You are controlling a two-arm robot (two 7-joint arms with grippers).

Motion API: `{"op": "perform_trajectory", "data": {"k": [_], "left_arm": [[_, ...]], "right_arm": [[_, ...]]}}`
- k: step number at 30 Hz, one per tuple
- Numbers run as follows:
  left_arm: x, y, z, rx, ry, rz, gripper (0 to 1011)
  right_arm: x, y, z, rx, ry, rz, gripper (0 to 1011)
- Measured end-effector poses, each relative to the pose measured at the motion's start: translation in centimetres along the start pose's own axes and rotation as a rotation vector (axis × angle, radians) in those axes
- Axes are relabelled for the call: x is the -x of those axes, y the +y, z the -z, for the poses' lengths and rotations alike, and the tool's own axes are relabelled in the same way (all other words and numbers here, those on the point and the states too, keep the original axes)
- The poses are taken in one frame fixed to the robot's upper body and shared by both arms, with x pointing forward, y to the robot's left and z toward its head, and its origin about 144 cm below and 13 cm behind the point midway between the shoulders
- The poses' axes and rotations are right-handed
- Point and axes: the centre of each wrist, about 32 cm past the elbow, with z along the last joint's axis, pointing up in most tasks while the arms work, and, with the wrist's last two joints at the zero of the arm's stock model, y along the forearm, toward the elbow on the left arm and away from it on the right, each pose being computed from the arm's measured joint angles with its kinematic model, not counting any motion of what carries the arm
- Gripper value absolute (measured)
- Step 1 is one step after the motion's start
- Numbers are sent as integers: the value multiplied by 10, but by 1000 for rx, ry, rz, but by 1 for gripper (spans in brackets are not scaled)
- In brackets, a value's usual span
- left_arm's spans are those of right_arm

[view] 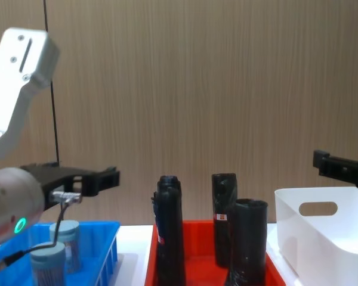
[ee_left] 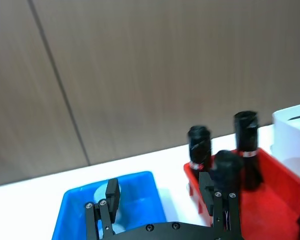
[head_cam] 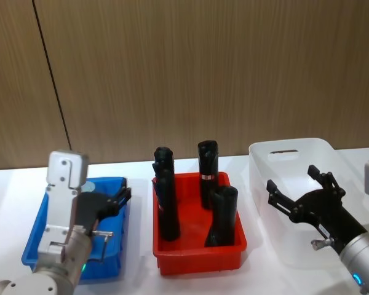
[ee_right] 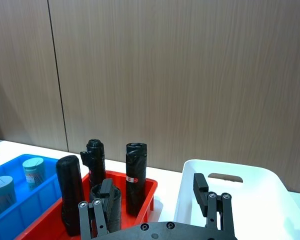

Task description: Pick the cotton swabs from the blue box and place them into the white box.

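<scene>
Two cotton swabs jars (ee_right: 33, 170) (ee_right: 1, 187) with pale lids stand in the blue box (ee_right: 40, 192); the chest view shows them (view: 68, 235) (view: 48, 262) from the side. My left gripper (head_cam: 120, 200) hovers above the blue box (head_cam: 34, 246), open and empty, its fingers (ee_left: 112, 195) spread above one lid (ee_left: 102, 192). The white box (head_cam: 289, 150) sits at the right. My right gripper (head_cam: 292, 178) is open and empty over the near part of it, well above the floor of the box (view: 322, 226).
A red bin (head_cam: 197, 252) stands between the two boxes, holding several tall black wrapped rolls (head_cam: 208, 169). A wood-panelled wall rises right behind the white table (head_cam: 141, 172).
</scene>
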Motion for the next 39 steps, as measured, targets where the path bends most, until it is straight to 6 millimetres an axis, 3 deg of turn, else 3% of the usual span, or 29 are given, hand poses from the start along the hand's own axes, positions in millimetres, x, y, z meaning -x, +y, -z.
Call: {"op": "perform_trajectory", "data": {"k": [22,39], "left_arm": [[-25,-14,16,-196,124,-112,1004],[-33,-27,21,-288,149,-138,1004]], "right_arm": [[0,0,0,0,0,0,1002],[0,0,0,0,0,0,1002]]}}
